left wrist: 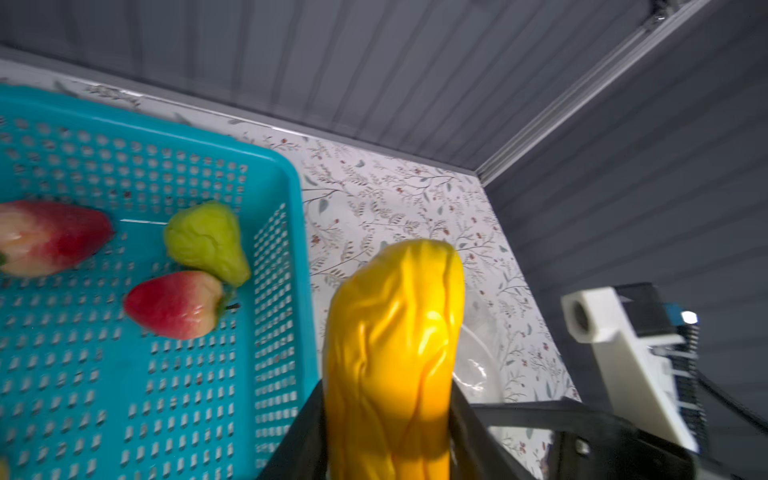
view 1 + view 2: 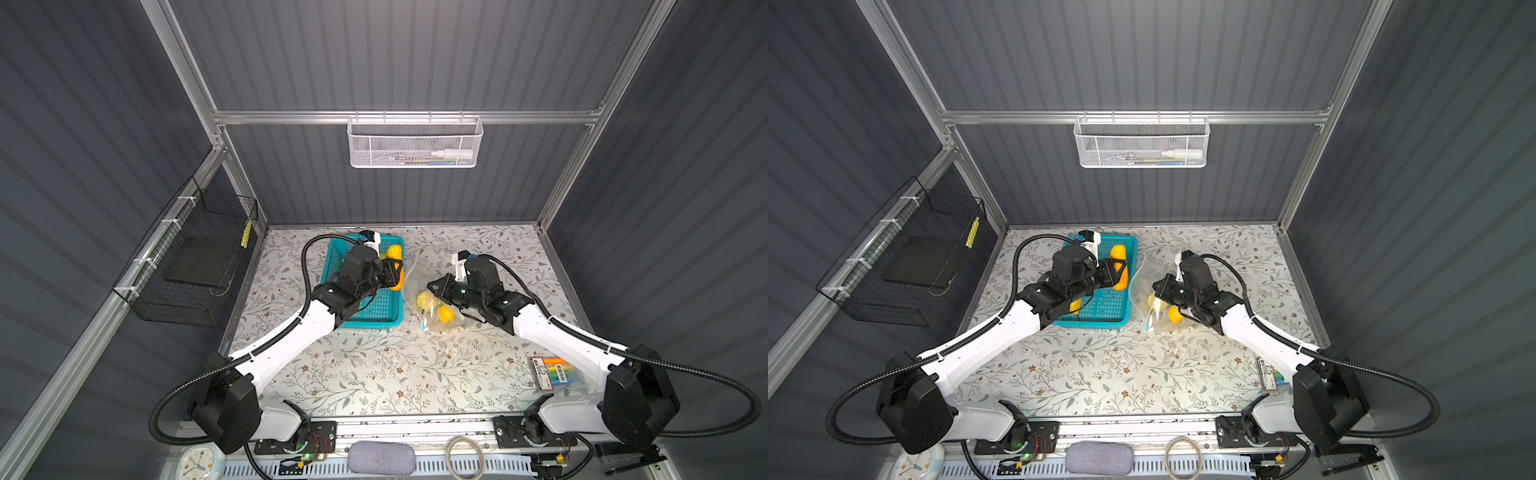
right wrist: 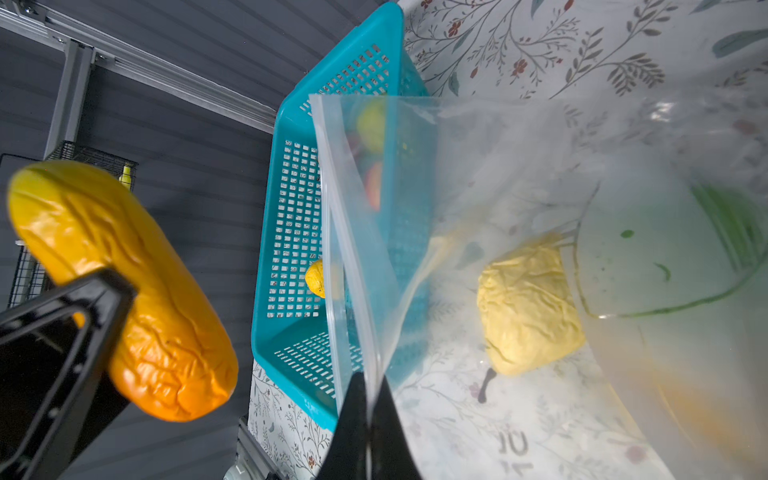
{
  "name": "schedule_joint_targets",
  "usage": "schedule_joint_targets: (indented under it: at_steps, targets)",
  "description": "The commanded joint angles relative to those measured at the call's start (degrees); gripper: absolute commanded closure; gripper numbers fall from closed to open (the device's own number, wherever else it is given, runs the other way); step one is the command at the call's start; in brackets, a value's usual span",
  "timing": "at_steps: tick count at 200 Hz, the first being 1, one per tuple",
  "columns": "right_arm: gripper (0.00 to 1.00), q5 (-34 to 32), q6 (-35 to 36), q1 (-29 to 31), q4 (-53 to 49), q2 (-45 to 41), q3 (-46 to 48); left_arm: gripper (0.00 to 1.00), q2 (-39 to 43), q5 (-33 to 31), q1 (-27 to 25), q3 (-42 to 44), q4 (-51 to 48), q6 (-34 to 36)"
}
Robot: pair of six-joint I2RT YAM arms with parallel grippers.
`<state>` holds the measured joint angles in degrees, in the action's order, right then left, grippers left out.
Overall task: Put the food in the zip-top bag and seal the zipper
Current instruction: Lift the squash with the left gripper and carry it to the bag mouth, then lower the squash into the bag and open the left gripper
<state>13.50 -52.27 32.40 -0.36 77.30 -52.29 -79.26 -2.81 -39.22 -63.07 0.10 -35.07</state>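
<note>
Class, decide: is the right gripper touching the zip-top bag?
Touching. The right wrist view shows the right gripper shut on the zip-top bag at its mouth edge.

Floral table point(image 2: 374, 365) bears teal basket point(image 2: 374, 323), zip-top bag point(image 2: 415, 272) and marker pack point(image 2: 550, 374).

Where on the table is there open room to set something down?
Widest bare patch: the table front-middle, between the left arm and right arm, in front of the basket and bag. A smaller patch lies at the back right corner, behind the right arm. Crowded: the gap between basket and bag, and the front right, by the marker pack.
</note>
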Motion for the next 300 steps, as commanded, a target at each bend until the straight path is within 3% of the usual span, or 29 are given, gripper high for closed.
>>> schedule_joint_targets:
  at_steps: [1, 60, 106, 215, 284, 300]
  targets:
    - [1.0, 0.9, -0.6, -0.1, 1.4, -1.6, -2.2, 0.59, -0.9, 0.1, -1.2, -0.6, 9.8, -0.5]
    - [1.0, 1.1, -2.3, -0.1, 3.1, -2.1, -1.8, 0.59, -5.5, -3.9, -4.1, 2.5, 21.1, 0.2]
    - [1.0, 0.3, -2.2, -0.1, 3.1, -2.7, -1.2, 0.59, -9.6, -4.3, -5.6, 3.3, 22.6, -0.6]
    - [1.0, -0.1, -1.8, -0.7, 2.1, -2.7, 0.4, 0.56, -14.7, -4.7, -7.9, 3.4, 15.2, 0.9]
    - [1.0, 0.3, -1.7, -0.7, 2.1, -2.1, 0.5, 0.49, -17.5, -2.5, -8.1, -0.5, 7.1, 0.9]
    - [1.0, 0.1, -1.6, -0.7, 2.0, -2.3, 0.7, 0.42, -17.6, -2.6, -8.0, -1.4, 5.4, 0.9]
